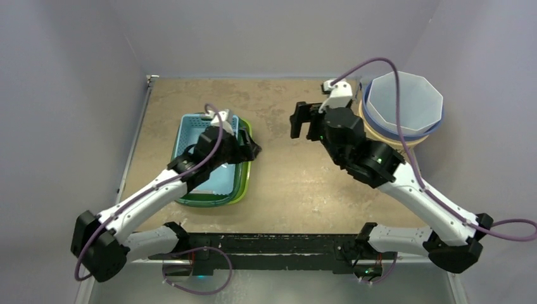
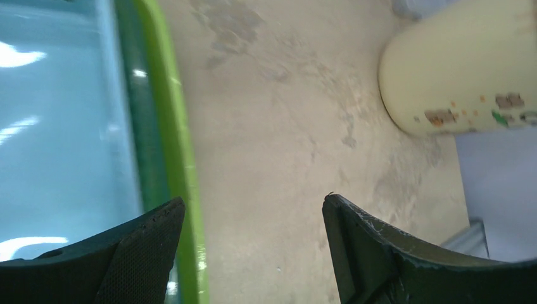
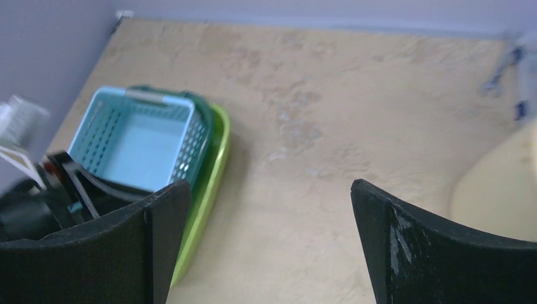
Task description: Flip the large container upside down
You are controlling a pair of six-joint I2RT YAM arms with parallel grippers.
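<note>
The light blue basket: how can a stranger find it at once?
Look at the left half of the tan table. There a rectangular stack lies: green trays outside, the light blue basket nested inside. Only it has perforated walls.

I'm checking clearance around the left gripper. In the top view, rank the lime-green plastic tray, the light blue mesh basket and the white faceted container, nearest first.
From the left gripper:
1. lime-green plastic tray, its right rim directly beneath it.
2. light blue mesh basket, inside the tray, just left.
3. white faceted container, far right, at the back.
</note>
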